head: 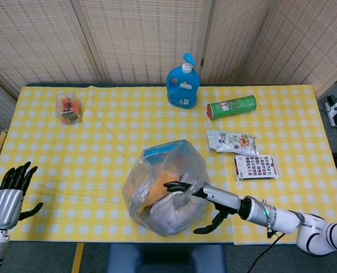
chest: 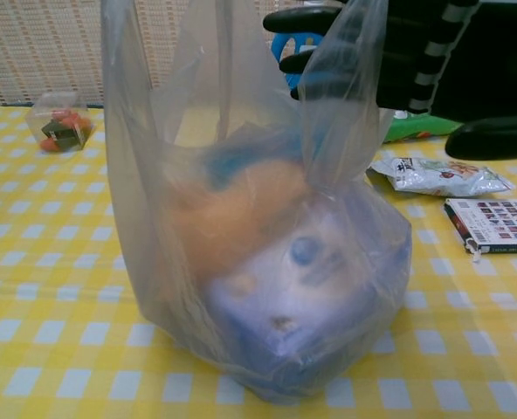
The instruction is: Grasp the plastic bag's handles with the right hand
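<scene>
I count one plastic bag [head: 165, 190], one soap btl [head: 183, 82], one chip can [head: 231, 106], one snack pkt, one flat printed box, one small clear box [head: 68, 108].
</scene>
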`<state>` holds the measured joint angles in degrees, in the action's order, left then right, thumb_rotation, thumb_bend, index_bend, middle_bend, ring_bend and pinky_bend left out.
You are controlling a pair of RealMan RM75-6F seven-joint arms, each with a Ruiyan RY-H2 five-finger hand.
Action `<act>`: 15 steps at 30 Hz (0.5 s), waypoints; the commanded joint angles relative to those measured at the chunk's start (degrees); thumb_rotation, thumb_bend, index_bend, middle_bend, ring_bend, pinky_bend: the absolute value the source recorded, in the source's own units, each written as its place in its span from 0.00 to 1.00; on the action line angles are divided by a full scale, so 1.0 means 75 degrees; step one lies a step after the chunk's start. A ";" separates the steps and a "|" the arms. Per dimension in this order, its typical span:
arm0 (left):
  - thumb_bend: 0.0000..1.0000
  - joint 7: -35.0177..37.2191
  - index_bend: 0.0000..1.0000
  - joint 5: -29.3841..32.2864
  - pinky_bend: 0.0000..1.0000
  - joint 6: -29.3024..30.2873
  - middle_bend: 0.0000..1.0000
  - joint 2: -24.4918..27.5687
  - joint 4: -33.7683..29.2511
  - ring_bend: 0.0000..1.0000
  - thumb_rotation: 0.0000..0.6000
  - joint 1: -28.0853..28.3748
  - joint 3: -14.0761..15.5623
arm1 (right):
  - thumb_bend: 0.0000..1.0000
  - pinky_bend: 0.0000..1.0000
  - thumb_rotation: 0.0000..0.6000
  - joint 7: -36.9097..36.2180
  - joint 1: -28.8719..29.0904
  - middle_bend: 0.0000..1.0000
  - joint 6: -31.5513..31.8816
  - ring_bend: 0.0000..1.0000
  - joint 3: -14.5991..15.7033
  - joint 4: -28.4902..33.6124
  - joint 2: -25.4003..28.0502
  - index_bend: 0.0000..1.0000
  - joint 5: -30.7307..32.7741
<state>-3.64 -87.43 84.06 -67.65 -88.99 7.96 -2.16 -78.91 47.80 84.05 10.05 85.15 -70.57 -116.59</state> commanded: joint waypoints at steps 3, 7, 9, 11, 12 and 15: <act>0.23 -0.0001 0.00 -0.0001 0.00 -0.0005 0.00 -0.0004 0.0005 0.02 1.00 0.0009 -0.0004 | 0.27 0.00 1.00 0.0244 0.0070 0.00 -0.0109 0.00 -0.0036 0.0027 -0.0081 0.00 0.0102; 0.23 -0.0012 0.00 0.0001 0.00 -0.0010 0.00 -0.0015 0.0015 0.02 1.00 0.0014 -0.0003 | 0.27 0.00 1.00 0.0397 0.0231 0.00 -0.0318 0.00 -0.0067 0.0141 -0.0126 0.00 0.0137; 0.23 -0.0009 0.00 -0.0002 0.00 -0.0010 0.00 -0.0019 0.0019 0.02 1.00 0.0017 -0.0004 | 0.27 0.00 1.00 0.0471 0.0305 0.00 -0.0387 0.00 -0.0106 0.0185 -0.0141 0.00 0.0157; 0.23 0.0000 0.00 -0.0004 0.00 -0.0005 0.00 -0.0018 0.0021 0.02 1.00 0.0016 -0.0004 | 0.27 0.00 1.00 0.0520 0.0391 0.00 -0.0453 0.00 -0.0157 0.0246 -0.0150 0.00 0.0193; 0.23 0.0005 0.00 -0.0008 0.00 0.0003 0.00 -0.0016 0.0020 0.02 1.00 0.0014 -0.0004 | 0.27 0.00 1.00 0.0530 0.0429 0.00 -0.0481 0.00 -0.0173 0.0273 -0.0147 0.00 0.0204; 0.23 0.0033 0.00 -0.0015 0.00 0.0029 0.00 -0.0006 0.0024 0.02 1.00 0.0009 -0.0012 | 0.27 0.00 1.00 0.0633 0.0530 0.00 -0.0550 0.00 -0.0213 0.0370 -0.0142 0.00 0.0209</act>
<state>-3.39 -87.54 84.27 -67.70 -88.81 8.03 -2.24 -74.35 51.63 80.07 8.56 87.73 -71.64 -115.05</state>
